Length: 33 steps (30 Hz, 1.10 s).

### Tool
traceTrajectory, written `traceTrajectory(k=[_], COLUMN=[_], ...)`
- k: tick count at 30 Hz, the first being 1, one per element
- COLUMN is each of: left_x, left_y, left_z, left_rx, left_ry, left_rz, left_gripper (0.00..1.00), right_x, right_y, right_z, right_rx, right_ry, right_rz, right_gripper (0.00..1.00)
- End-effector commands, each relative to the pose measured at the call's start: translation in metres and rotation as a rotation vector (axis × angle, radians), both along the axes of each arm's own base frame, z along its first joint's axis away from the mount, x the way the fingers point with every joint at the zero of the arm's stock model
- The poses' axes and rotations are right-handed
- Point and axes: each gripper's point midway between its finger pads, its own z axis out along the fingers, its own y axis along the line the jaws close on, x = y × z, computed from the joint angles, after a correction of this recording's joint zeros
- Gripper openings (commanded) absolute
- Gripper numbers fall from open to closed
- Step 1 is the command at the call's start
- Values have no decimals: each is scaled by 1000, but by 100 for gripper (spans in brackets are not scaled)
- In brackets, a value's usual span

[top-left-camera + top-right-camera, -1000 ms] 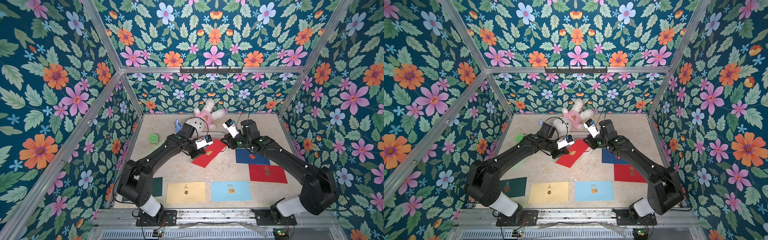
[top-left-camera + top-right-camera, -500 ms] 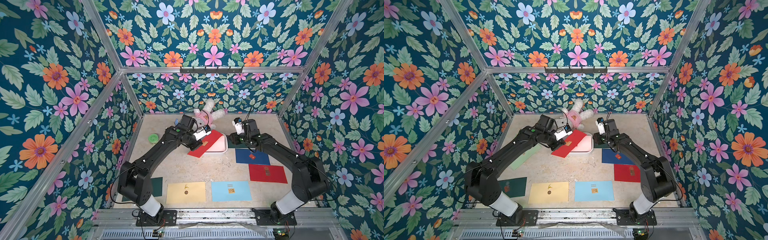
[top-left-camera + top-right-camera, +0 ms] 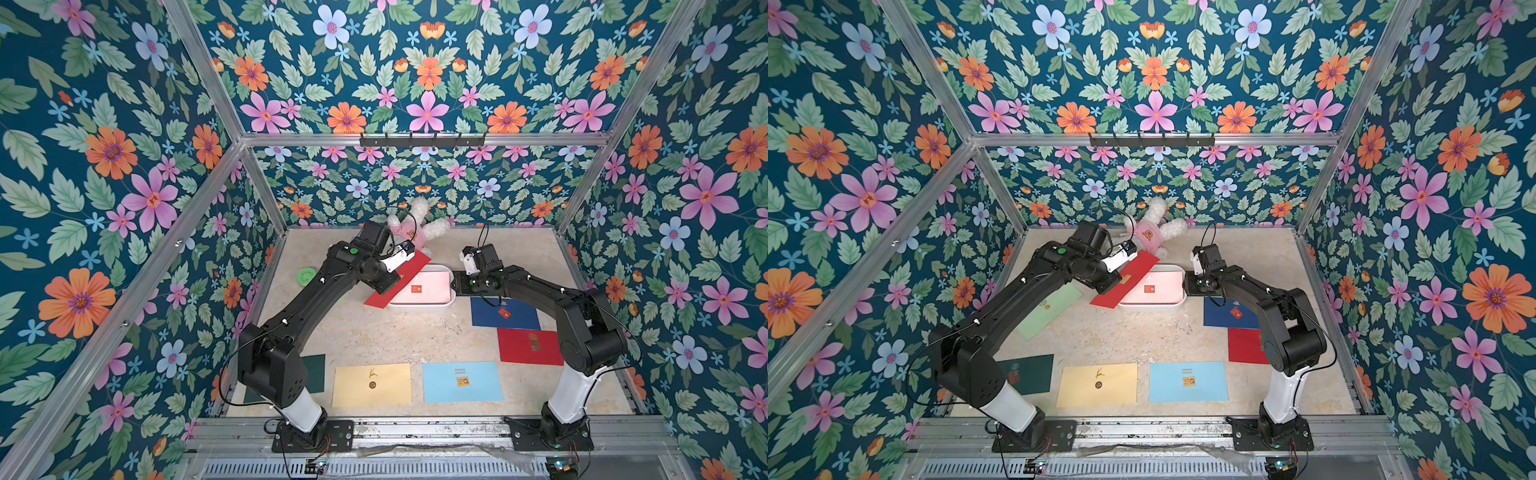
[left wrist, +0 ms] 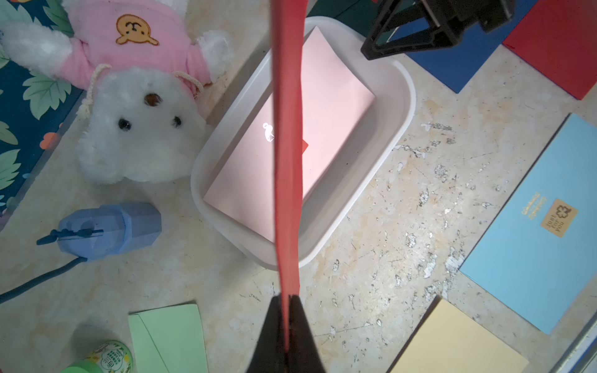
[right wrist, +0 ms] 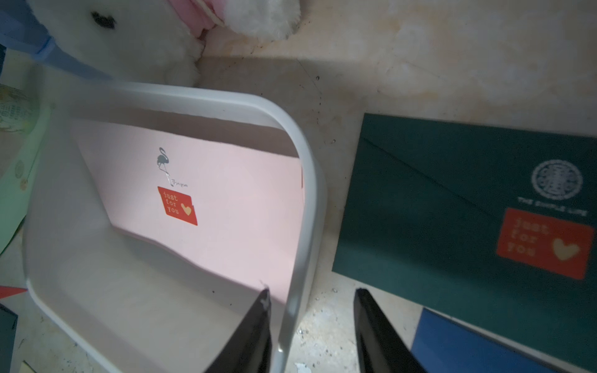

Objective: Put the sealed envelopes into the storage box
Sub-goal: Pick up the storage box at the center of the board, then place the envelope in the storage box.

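My left gripper is shut on the edge of a red envelope, holding it tilted over the left end of the white storage box. A pink envelope with a red sticker lies inside. My right gripper is open and straddles the box's right rim, one finger inside, one outside. Navy, red, light blue, yellow, dark green and light green envelopes lie flat on the table. Another dark green one lies beside the box.
A white plush rabbit in pink lies against the back wall just behind the box. A green-lidded jar stands at the left wall, and a blue plastic gadget with a cord sits near the rabbit. Flowered walls close in three sides.
My left arm has carried the red envelope back and up over the box's left end. My right gripper has swung right and down onto the box's right rim.
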Motion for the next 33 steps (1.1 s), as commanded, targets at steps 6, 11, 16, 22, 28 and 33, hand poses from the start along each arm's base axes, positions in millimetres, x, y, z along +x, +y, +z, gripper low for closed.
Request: traceTrajectory(k=[6,11,16,22,28,33], left_x=[7,-5,-7,-1,2,2], left_y=[8,-5,-17,-29,-33,-30], left_z=[17,14,8,-12,-39,-60], left_rx=[23,41,45,66,106,149], left_ry=[-31,1,42,100,192,247], left_rz=[65,-44,-124,-209,-228,-224], left_gripper=[0,0,0,0,0,0], right_x=[-5,-11,-20,-21,-18,-14], right_y=[9,17,26,27,26,27], right_z=[-6,2,14,18,17,19], right_rx=[12,-24,-51,-67,-87,-94], right_ry=[25,-8,-45,-68,-74,-87], right_rz=[27,97,172,203,202,197], right_gripper=[20,10,8,7,6,6])
